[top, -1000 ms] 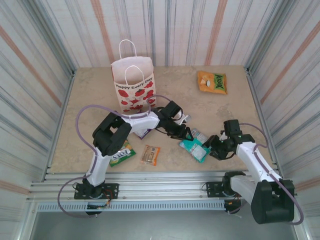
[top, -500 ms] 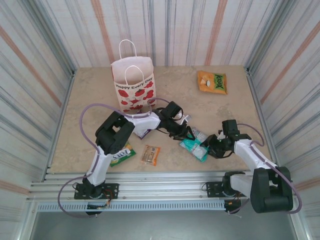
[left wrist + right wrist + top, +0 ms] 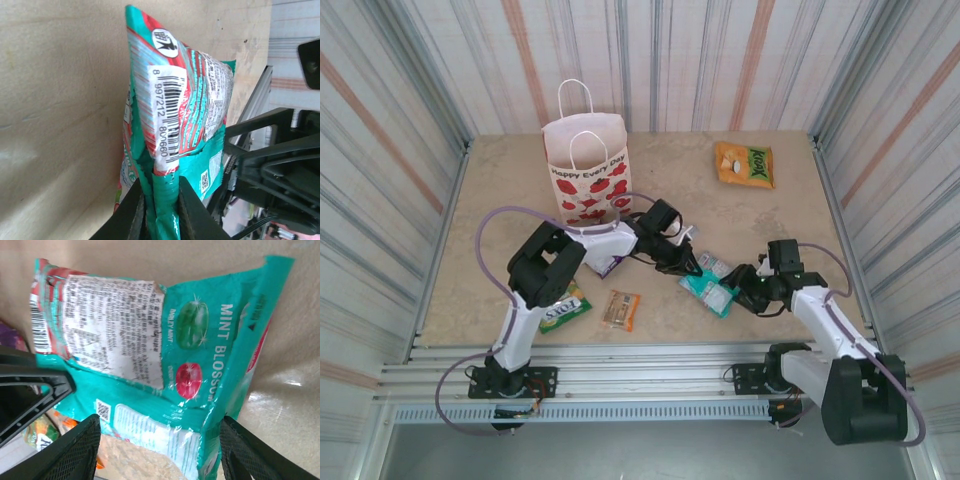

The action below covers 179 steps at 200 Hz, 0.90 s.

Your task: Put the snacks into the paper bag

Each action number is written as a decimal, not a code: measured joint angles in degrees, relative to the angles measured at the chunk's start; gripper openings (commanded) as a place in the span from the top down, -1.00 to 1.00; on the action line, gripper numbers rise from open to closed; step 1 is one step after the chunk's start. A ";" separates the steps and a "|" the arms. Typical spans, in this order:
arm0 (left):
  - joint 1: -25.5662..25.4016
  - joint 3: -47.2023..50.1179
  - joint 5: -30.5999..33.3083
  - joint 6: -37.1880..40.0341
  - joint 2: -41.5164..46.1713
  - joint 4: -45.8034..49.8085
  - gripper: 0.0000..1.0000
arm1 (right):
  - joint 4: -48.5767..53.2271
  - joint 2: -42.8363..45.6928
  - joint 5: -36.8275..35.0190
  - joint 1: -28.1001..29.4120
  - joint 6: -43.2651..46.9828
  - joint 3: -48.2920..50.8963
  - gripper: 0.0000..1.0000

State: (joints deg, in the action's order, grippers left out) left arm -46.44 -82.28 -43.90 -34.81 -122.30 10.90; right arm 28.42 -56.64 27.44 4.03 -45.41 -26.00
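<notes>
A teal snack packet lies mid-table between both grippers. My left gripper is shut on its crimped end, which stands pinched between the jaws. My right gripper is open, its fingers set wide to either side of the packet's other end. The white paper bag with red tomato prints stands upright at the back left. More snacks lie around: a green packet, a brown-orange bar, an orange packet with a green label, and a purple packet partly hidden by the left arm.
Striped walls close the table on three sides, and a metal rail runs along the near edge. The left arm stretches across the middle in front of the bag. Bare tabletop lies between the bag and the orange packet.
My left gripper has closed on the teal packet's end. The packet has shifted slightly up and left. My right gripper stays open at the packet's other end, having moved only a little.
</notes>
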 measured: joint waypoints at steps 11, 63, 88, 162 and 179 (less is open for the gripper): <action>-0.02 0.02 1.03 1.25 1.07 1.31 0.90 | 0.72 1.86 -0.72 0.00 0.24 -0.24 -0.28; 0.24 0.63 7.15 11.32 10.54 7.48 1.00 | 1.09 9.05 -3.93 0.00 4.74 -3.98 -0.22; 1.36 0.68 8.09 18.51 15.74 11.06 1.00 | -0.42 8.92 -4.22 0.00 10.60 -8.02 -0.24; 7.37 5.51 9.86 44.68 32.00 20.79 1.00 | -6.08 0.85 9.31 1.68 37.42 -22.14 -0.53; 7.78 6.56 10.12 49.94 35.12 22.36 1.00 | -4.46 -2.56 11.67 5.73 44.87 -26.29 -0.61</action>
State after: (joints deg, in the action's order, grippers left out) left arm -38.65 -75.72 -33.78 15.14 -87.18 33.26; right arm 23.97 -59.20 39.11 9.76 -0.54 -52.29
